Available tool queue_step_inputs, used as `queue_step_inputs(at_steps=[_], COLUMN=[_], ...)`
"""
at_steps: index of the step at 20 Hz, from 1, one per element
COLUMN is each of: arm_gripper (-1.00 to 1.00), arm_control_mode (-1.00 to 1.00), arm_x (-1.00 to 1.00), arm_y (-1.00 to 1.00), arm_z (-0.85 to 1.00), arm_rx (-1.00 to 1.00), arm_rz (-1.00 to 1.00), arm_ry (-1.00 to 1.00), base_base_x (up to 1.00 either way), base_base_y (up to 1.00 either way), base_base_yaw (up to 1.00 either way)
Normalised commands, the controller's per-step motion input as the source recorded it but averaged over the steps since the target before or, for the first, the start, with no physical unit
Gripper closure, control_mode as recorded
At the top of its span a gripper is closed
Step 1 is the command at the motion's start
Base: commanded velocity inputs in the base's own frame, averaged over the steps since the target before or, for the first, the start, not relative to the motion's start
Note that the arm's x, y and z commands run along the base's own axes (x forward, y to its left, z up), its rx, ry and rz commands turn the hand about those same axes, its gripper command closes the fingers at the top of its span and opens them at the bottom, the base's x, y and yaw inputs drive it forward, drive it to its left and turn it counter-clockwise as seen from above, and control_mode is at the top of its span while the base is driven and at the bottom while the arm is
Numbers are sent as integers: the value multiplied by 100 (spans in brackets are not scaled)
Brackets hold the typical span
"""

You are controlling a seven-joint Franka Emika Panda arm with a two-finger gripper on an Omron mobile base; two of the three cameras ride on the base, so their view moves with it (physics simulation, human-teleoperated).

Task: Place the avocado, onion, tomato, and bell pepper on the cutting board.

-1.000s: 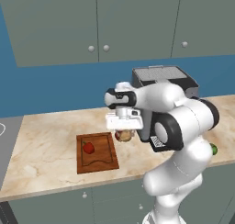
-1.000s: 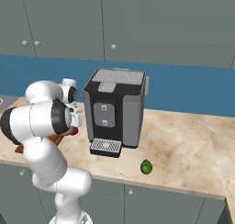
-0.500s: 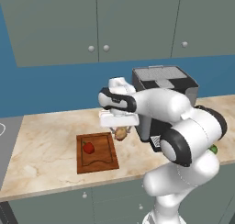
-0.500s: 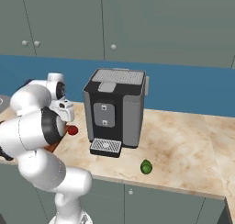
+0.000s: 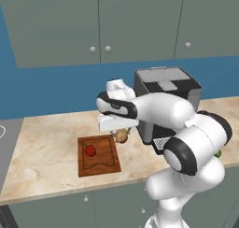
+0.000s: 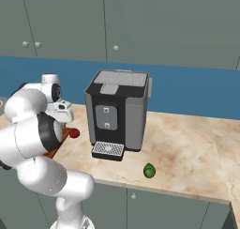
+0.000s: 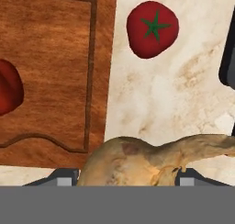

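One red roundish vegetable (image 5: 90, 150) sits on the reddish-brown grooved wooden cutting board (image 5: 97, 155). The two-finger gripper (image 5: 120, 131) clamps the tan onion (image 7: 151, 161) just beside the board. Red tomato (image 7: 152, 29) and glossy green avocado (image 6: 149, 170) wait on the counter.

Tan-yellow onion (image 7: 137, 161), red green-starred tomato (image 7: 152, 29), reddish-brown grained cutting board (image 7: 50, 62)

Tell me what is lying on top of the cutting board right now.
One red vegetable lies on the cutting board. The gripper, shut on the onion, hangs above the board's right edge and hides that corner in the left base view. The tomato sits on the counter beside the board.
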Motion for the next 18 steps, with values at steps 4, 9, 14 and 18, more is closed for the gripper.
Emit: queue_step_inputs(at_steps=[4,9,14,18], arm_gripper=[100,100,100,100], arm_control_mode=[-100,-100,-100,-100], arm_x=[33,58,45,26], arm_y=[32,32,21,12], arm_z=[0,0,-22,-43], arm_rx=[7,5,0,0], arm_rz=[17,14,8,4], arm_ry=[0,1,5,7], base_base_x=[0,0,0,0], base_base_y=[0,0,0,0], base_base_yaw=[0,0,0,0])
